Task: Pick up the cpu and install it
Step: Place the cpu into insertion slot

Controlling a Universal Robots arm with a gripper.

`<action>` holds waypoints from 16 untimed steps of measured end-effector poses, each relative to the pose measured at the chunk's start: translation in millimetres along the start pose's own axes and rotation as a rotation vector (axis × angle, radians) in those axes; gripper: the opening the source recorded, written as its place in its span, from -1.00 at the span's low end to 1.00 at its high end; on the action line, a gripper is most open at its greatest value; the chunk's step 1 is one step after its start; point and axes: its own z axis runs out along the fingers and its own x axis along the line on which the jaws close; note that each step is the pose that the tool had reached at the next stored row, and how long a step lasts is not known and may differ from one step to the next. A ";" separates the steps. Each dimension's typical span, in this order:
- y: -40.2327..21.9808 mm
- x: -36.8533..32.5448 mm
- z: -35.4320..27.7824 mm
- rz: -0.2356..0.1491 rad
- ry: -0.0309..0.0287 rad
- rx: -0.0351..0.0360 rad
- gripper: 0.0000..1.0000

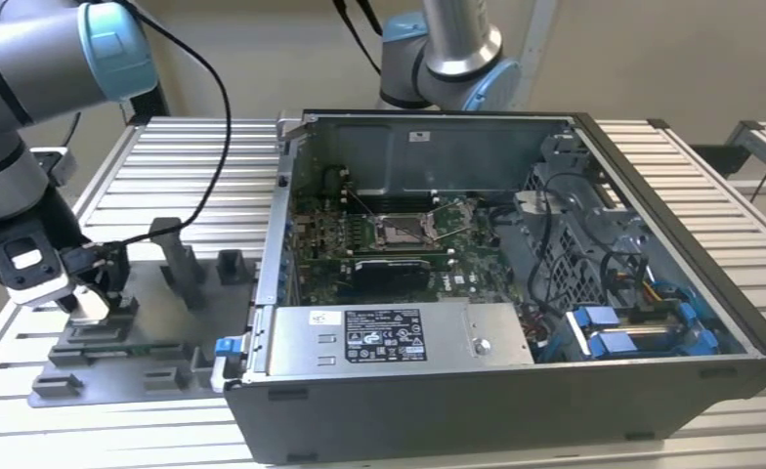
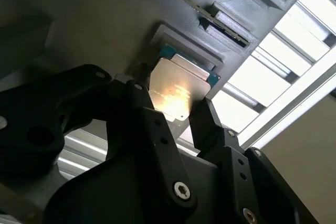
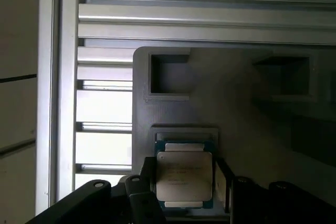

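At nine o'clock of the case [image 1: 514,410] in the exterior view, the gripper [image 1: 90,311] is set over the grey tray [image 1: 148,327] — jaws closed on the recessed cpu [image 3: 184,178] in an edge pinch; the cpu is held.

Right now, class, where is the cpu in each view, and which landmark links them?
Exterior view: hidden under the claw on the grey tray.
First wrist view: cpu in the tray's recess, at the claw.
Second wrist view: cpu in that recess.
Shared landmark: the grey tray.

Dim wrist views, glare on the cpu [image 2: 176,90]; exterior view evenly lit.
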 end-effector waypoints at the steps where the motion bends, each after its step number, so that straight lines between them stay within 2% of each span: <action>1: 0.1 0.0 -0.7 0.000 0.0000 0.0000 -1.00; 5: 0.2 0.0 -4.0 0.000 0.0001 0.0001 -1.00; 8: 0.6 -0.2 -11.8 0.000 -0.0001 -0.0003 -1.00; 16: 2.3 -0.8 -46.7 0.000 0.0001 -0.0010 -1.00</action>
